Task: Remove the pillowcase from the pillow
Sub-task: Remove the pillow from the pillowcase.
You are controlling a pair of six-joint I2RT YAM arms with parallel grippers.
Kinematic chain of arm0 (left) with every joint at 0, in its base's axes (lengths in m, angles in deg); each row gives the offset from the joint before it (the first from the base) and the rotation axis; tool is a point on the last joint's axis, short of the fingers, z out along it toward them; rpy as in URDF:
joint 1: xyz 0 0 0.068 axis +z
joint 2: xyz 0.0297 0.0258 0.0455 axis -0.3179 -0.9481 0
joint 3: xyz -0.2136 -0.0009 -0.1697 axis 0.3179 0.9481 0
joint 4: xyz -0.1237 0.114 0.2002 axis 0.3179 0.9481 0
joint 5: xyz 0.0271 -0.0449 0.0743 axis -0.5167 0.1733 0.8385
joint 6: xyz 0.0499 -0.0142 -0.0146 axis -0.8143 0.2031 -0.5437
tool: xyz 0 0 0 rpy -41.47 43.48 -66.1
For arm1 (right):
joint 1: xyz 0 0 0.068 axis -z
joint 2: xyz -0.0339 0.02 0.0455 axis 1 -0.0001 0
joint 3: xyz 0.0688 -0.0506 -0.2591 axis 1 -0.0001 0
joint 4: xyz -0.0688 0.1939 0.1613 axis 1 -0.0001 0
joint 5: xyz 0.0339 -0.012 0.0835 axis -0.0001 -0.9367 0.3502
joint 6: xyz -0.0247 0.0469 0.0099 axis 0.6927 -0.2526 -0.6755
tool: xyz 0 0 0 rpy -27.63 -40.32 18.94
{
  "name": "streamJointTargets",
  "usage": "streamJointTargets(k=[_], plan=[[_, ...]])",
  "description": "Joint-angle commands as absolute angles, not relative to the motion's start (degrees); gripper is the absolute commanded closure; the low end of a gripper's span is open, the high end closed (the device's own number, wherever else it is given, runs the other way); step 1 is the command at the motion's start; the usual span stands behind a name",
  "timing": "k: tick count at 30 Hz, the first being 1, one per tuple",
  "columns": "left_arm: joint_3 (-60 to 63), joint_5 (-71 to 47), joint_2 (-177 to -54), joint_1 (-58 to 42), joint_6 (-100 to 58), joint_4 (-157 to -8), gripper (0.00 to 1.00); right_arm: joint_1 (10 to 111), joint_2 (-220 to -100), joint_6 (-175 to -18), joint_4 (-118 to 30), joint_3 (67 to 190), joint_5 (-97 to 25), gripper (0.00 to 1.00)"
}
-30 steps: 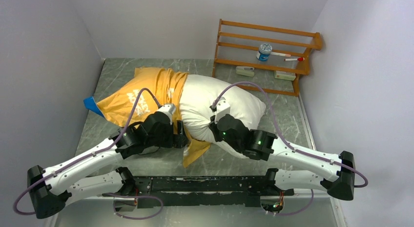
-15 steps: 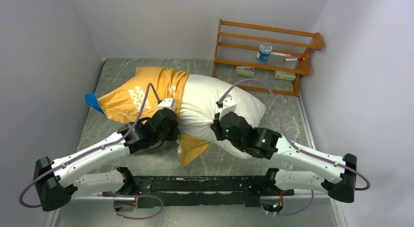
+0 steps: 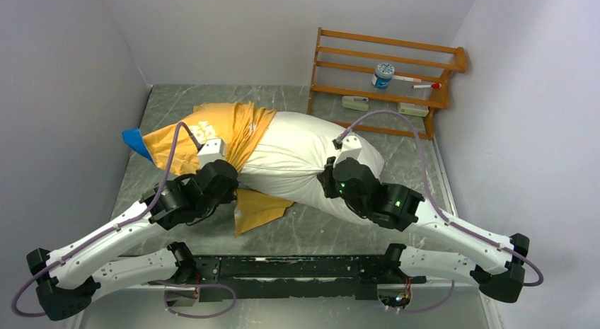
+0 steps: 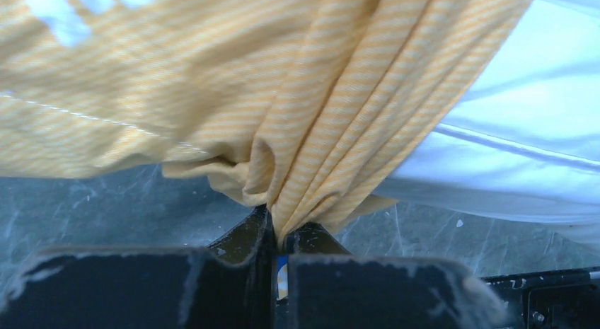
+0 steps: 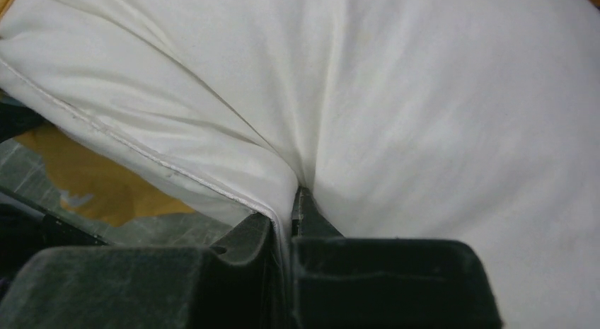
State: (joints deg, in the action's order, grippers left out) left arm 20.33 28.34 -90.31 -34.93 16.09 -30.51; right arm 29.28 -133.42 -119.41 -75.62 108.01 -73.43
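Note:
The white pillow (image 3: 304, 156) lies across the middle of the table, its left end still inside the orange-yellow pillowcase (image 3: 219, 127). A blue corner of the pillowcase (image 3: 134, 139) shows at the far left. My left gripper (image 3: 235, 189) is shut on a bunched fold of the pillowcase's open edge (image 4: 304, 152), with the jaws (image 4: 281, 226) pinching the striped cloth. A loose orange flap (image 3: 258, 205) trails on the table below. My right gripper (image 3: 327, 184) is shut on a pinch of the pillow's near edge (image 5: 396, 95), and white cloth is drawn tight into the jaws (image 5: 290, 209).
A wooden rack (image 3: 385, 67) stands at the back right, with a white-and-blue tub (image 3: 383, 74) and a marker (image 3: 424, 83) on it. Grey walls close in on the left and right. The marbled tabletop (image 3: 339, 230) runs to the arms' black base rail.
The left gripper closed on the pillowcase edge and drew it left and toward the back. The right arm shifted right with the pillow. More white pillow shows.

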Motion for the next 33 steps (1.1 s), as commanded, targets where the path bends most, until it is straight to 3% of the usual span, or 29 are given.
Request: streamJointTargets(k=[1, 3, 4, 7, 9, 16, 21, 23, 24, 26, 28, 29, 30, 33], plan=[[16.39, 39.58, -88.75, -34.30, 16.12, -19.44, 0.95, 31.51, -129.34, -117.83, -81.82, 106.14, -87.69, 1.00], [15.91, 38.29, -88.58, -34.29, 14.52, -20.47, 0.95, 31.46, -128.10, -116.19, -82.30, 104.23, -89.44, 1.00], [15.94, 36.26, -88.27, -34.31, 12.06, -22.53, 0.89, 31.52, -127.47, -114.97, -82.19, 103.21, -89.59, 1.00], [15.67, 28.92, -87.44, -34.29, 6.13, -28.99, 0.50, 31.53, -125.12, -108.08, -79.80, 99.85, -86.66, 1.00], [14.07, 25.59, -87.57, -34.37, 4.45, -31.45, 0.37, 31.47, -123.85, -106.93, -79.58, 98.10, -86.00, 1.00], [3.85, 21.00, -91.95, -34.29, -2.24, -31.96, 0.14, 31.47, -123.38, -102.05, -77.11, 97.18, -77.91, 0.94], [3.03, 20.45, -99.38, -34.31, -4.22, -29.55, 0.12, 31.47, -124.51, -102.41, -77.79, 98.08, -76.61, 0.92], [6.23, 21.03, -101.54, -34.31, -2.22, -30.37, 0.13, 31.46, -124.01, -103.11, -78.25, 98.58, -76.35, 0.88], [8.50, 20.94, -102.74, -34.21, -1.62, -31.11, 0.23, 31.49, -123.62, -104.07, -78.64, 99.15, -76.26, 0.80], [10.86, 20.14, -104.28, -34.18, -1.51, -32.60, 0.46, 31.46, -122.02, -106.49, -78.91, 101.15, -75.40, 0.66], [11.93, 19.88, -105.10, -34.15, -1.23, -33.13, 0.77, 31.48, -120.02, -110.03, -78.10, 103.35, -73.09, 0.50], [12.39, 19.17, -104.97, -34.19, -1.44, -33.79, 0.88, 31.51, -119.22, -111.76, -77.63, 104.44, -71.46, 0.44], [12.98, 17.51, -104.58, -34.20, -1.70, -34.76, 0.94, 31.48, -118.57, -113.28, -76.60, 105.40, -69.27, 0.41], [15.17, 12.93, -102.31, -34.17, -2.82, -38.67, 0.95, 31.47, -118.54, -113.62, -70.96, 106.80, -57.47, 0.30]])
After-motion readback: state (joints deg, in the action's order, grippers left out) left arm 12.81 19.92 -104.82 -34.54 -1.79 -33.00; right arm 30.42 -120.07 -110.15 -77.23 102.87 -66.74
